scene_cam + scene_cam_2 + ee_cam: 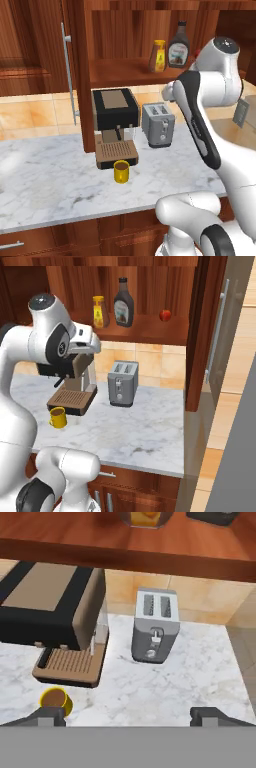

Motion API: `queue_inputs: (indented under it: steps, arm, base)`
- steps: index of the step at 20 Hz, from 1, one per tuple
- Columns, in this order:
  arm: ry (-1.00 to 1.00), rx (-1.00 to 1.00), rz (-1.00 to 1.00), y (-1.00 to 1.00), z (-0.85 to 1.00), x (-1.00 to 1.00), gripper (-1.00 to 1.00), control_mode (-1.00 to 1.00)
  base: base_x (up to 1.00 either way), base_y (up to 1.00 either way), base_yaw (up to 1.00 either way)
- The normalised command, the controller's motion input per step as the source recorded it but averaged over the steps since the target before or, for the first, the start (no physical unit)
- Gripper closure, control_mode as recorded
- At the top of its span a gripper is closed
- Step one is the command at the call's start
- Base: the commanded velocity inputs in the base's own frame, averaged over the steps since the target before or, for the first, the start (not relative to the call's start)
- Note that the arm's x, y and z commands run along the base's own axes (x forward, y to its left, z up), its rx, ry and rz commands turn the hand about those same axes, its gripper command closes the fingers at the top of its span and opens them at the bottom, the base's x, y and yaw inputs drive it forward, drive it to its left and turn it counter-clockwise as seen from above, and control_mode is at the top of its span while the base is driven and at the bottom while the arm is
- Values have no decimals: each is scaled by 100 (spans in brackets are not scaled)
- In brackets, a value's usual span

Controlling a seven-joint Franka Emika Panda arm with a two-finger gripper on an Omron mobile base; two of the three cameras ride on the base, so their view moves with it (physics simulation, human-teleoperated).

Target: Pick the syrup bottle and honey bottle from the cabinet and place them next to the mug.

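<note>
Gripper [128, 714] spread wide, nothing between the fingers, hanging above the marble counter [50, 185] and looking down at toaster [154, 632] and coffee machine [55, 612]. Syrup bottle [178, 46] and honey bottle [158, 56] both upright on the open cabinet [125, 75] shelf, honey left of syrup, just beside each other. Small red object [165, 315] further right on the same shelf. Mug [121, 171] on the counter right in front of the coffee machine tray
</note>
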Motion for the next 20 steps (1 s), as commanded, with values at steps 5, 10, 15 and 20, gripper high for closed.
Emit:
queue_inputs:
  steps: [5,10,15,20]
  arm:
    - [-31,-2,0,0,100,-23,-100,-100]
    - [-27,0,0,0,71,0,-100,-100]
    - [-17,0,0,0,57,0,-100,-100]
    - [-13,0,0,-1,20,17,-100,-100]
  base:
    - [0,0,0]
    - [0,0,0]
    - [0,0,0]
    - [0,0,0]
